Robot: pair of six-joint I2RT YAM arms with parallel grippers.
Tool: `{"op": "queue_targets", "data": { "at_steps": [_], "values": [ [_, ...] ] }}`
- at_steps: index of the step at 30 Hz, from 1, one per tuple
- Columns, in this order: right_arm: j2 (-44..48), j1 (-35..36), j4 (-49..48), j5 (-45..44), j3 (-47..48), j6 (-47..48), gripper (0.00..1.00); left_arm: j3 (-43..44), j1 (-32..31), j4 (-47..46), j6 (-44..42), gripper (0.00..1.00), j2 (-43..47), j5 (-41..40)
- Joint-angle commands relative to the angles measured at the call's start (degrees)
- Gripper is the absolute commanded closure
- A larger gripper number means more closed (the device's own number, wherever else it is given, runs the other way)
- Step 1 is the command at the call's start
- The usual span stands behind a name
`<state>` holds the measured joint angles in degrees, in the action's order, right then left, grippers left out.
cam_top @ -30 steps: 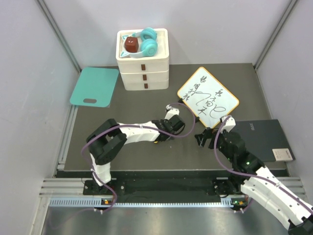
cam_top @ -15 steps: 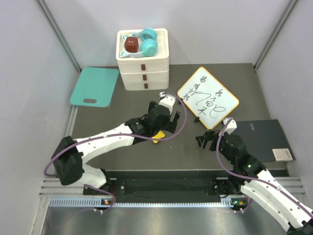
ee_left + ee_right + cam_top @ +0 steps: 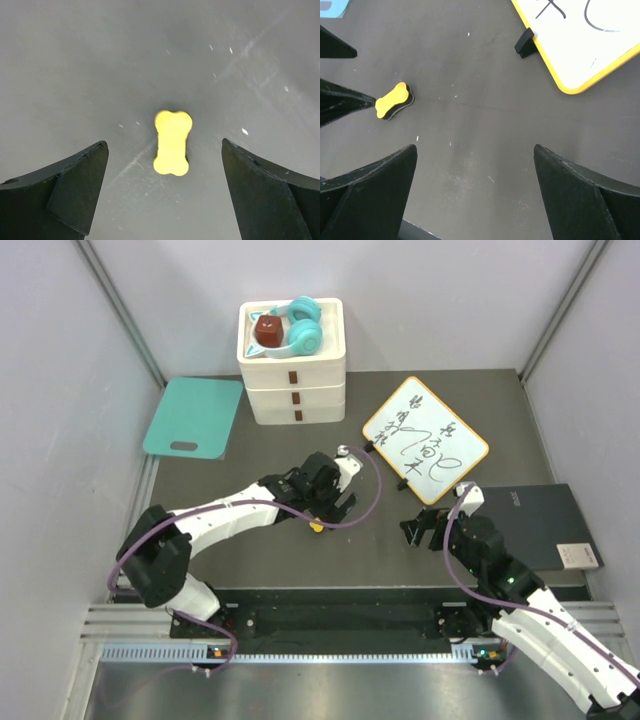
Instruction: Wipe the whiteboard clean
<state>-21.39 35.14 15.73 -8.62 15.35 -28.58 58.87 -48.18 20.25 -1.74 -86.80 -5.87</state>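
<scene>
The whiteboard (image 3: 425, 438), white with an orange-yellow rim and black scribbles, lies tilted at the table's right back; its near corner shows in the right wrist view (image 3: 585, 35). A yellow bone-shaped eraser (image 3: 316, 526) lies flat on the dark table. My left gripper (image 3: 322, 510) hangs open straight above it. In the left wrist view the eraser (image 3: 172, 142) sits between the spread fingers of that gripper (image 3: 164, 145), touching neither. My right gripper (image 3: 422, 528) is open and empty just before the board's near corner. From its wrist (image 3: 474, 148) the eraser (image 3: 393, 101) shows to the left.
A teal board (image 3: 193, 416) lies at the back left. White stacked drawers (image 3: 293, 380) stand at the back with teal headphones (image 3: 300, 328) and a red-brown block (image 3: 267, 332) on top. A dark grey pad (image 3: 540, 525) lies at the right. A small black clip (image 3: 524, 42) sits at the whiteboard's edge.
My left gripper has gone from shut to wide open and has shifted left and nearer, over the eraser. The eraser, the whiteboard and the right arm have stayed nearly in place.
</scene>
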Motion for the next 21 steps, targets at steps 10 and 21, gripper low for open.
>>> {"op": "queue_targets", "data": {
  "at_steps": [10, 21],
  "values": [
    [-1.81, 0.55, 1.14, -0.61, 2.40, -0.08, 0.01, 0.02, 0.37, 1.29, -0.64, 0.13, -7.67, 8.16],
    [-1.99, 0.46, 1.41, -0.08, 2.75, 0.45, 0.01, -0.34, 0.81, -0.21, -0.46, 0.17, -10.13, 3.67]
  ]
}}
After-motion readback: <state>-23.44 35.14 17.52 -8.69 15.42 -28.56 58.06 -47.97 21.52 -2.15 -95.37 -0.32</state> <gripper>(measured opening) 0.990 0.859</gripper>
